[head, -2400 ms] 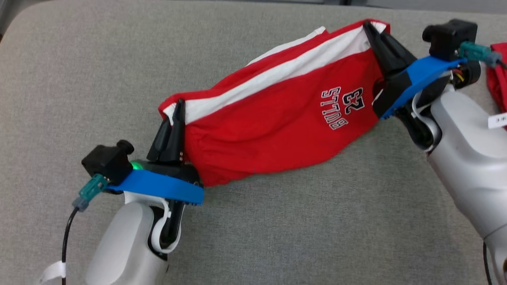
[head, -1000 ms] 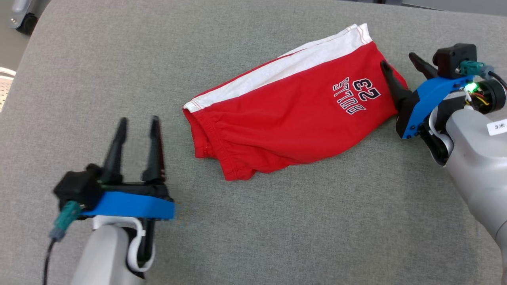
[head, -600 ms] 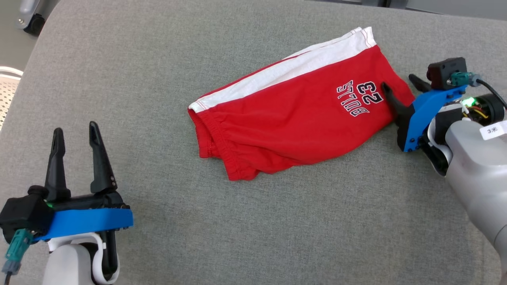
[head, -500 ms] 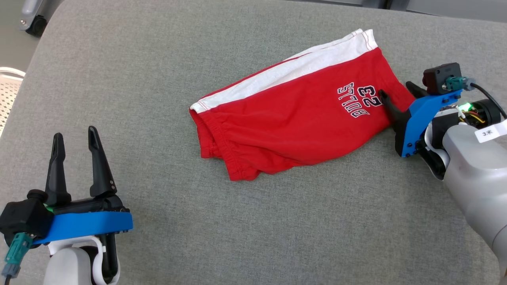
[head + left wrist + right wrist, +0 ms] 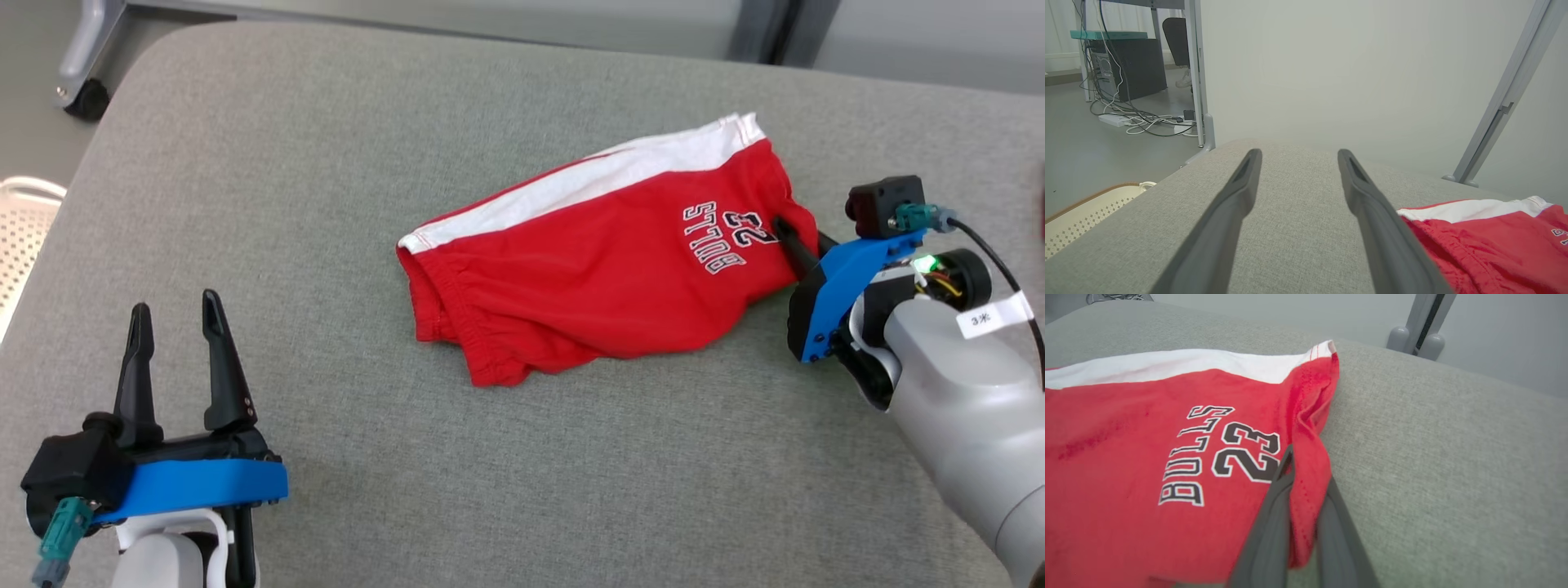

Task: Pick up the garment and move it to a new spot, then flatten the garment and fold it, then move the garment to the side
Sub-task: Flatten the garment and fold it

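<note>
Red fabric shorts with white side stripe (image 5: 604, 278) flat on grey padded surface (image 5: 522, 474); right gripper (image 5: 785, 235) pinches hem edge; left gripper (image 5: 175, 304) spread, empty, well apart.

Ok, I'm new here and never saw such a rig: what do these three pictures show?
It is a two-armed robot. One picture comes from its head camera, looking down; the other two from wrist cameras, looking along each arm's two dark fingers. On the grey padded surface lie red shorts with a white stripe, printed BULLS 23. The right gripper is shut on the shorts' edge; the left gripper is open, empty, apart from them.
</note>
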{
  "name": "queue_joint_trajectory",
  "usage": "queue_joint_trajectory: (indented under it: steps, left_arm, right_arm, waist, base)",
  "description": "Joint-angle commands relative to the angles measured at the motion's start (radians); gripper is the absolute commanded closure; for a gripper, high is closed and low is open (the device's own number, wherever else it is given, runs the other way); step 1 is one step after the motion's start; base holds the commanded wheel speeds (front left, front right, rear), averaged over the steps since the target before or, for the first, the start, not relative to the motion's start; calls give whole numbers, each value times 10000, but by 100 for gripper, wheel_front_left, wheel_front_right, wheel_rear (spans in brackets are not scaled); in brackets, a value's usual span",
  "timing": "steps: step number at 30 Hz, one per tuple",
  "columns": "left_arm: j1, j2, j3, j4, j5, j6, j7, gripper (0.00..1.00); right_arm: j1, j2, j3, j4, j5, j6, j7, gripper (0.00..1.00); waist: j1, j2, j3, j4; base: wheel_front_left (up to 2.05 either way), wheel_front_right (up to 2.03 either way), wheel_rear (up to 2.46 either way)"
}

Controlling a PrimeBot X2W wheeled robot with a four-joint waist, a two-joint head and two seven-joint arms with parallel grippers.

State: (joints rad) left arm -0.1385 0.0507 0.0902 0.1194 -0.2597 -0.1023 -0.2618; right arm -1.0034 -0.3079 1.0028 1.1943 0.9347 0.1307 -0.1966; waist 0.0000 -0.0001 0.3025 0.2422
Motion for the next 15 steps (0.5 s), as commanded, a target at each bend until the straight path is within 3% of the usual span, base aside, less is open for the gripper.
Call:
queue_joint_trajectory:
  steps: [1, 10, 15]
  left_arm:
    - [90, -4, 35, 10, 116, -18, -41, 0]
    - [831, -2, 159, 83, 508, -137, -41, 0]
    - [1170, -4, 338, 34, 638, -185, -41, 0]
  right_arm:
    - [285, -1, -11, -75, 123, 1, -127, 100]
    - [1814, -260, -379, -1056, 853, 1, -684, 100]
    - [2805, -660, -1187, -1839, 770, 1, -691, 100]
  waist:
    - [0, 1, -277, -230]
    - [0, 1, -1389, -1035]
    - [0, 1, -1751, -1450]
  base:
    - [0, 0, 0]
    - [0, 0, 0]
    - [0, 0, 0]
